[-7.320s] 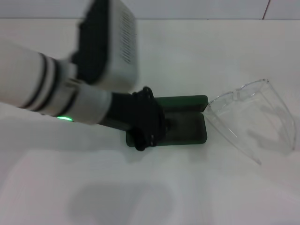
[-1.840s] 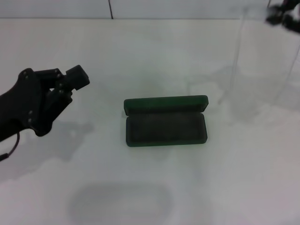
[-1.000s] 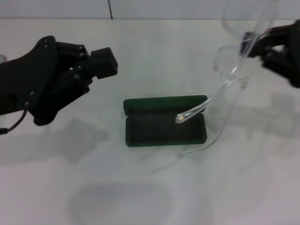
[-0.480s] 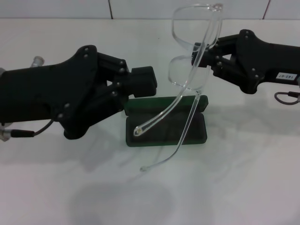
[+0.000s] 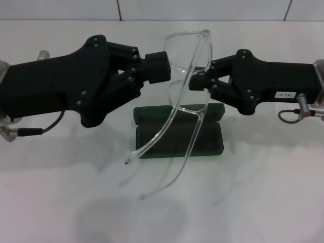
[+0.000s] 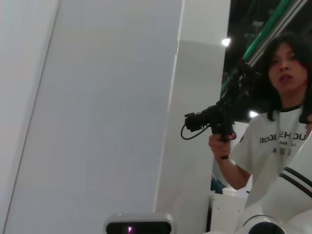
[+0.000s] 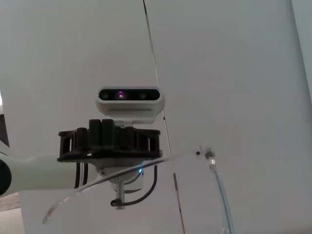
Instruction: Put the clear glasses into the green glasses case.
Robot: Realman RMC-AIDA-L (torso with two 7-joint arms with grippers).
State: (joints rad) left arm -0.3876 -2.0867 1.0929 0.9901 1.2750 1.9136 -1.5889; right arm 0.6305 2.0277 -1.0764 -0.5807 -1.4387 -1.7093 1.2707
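The clear glasses (image 5: 178,96) hang in the air above the green glasses case (image 5: 210,137), front held high and both long arms open, slanting down toward the table's near side. My right gripper (image 5: 198,81) is shut on the front of the glasses from the right. From the left, my left gripper (image 5: 164,67) comes near the edge of the upper lens. The case lies open on the table with its lid (image 5: 152,111) raised at the back and its lining bare. In the right wrist view the two clear arm tips (image 7: 218,183) cross the picture.
The white table (image 5: 263,192) surrounds the case. A wall with a dark seam (image 5: 119,9) runs along the back. The left wrist view shows a person (image 6: 280,141) holding a camera, and white panels. My left wrist camera (image 7: 129,95) shows in the right wrist view.
Both grippers have closed in toward each other over the case. The right one carried the glasses up and left, and the left one has come near the lens.
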